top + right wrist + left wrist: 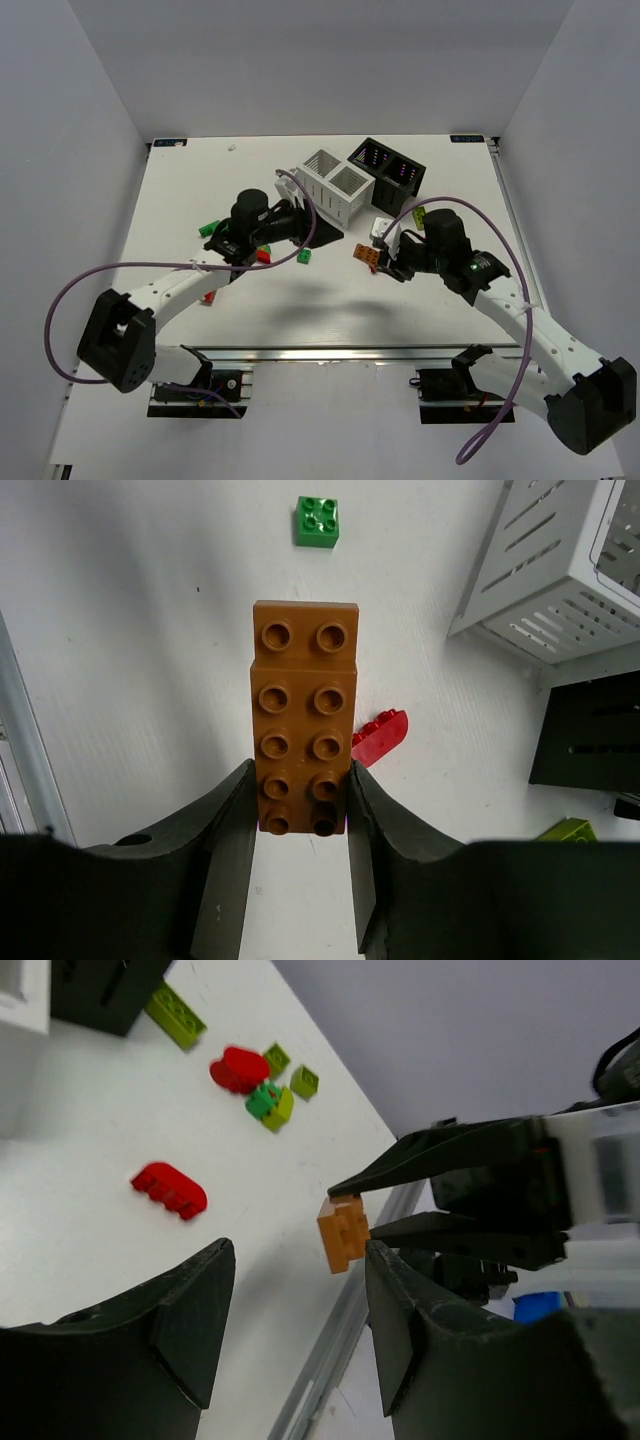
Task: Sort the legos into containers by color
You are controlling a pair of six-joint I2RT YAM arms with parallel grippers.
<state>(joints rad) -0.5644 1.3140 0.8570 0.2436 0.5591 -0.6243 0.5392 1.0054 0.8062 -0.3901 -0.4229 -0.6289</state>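
Observation:
My right gripper (pixel 300 770) is shut on the near end of the flat orange-brown plate (pixel 305 705), which hangs well above the table (pixel 366 255). In the left wrist view the same plate (pixel 343 1232) sits between the right arm's black fingers (pixel 440 1160). My left gripper (pixel 297 1260) is open with nothing between its fingers, and it hovers in front of the white container (pixel 335 185). The black container (pixel 388 165) stands behind the white one, to its right. Loose legos lie around: a red brick (pixel 170 1190), a green one (pixel 317 521) and a yellow-green one (pixel 175 1015).
More bricks lie to the left of my left gripper: green (pixel 210 229), red (pixel 263 255), red (pixel 208 297). A small cluster of red, green and yellow-green bricks (pixel 262 1085) lies farther off. The table's metal front rail (pixel 335 1345) runs close by.

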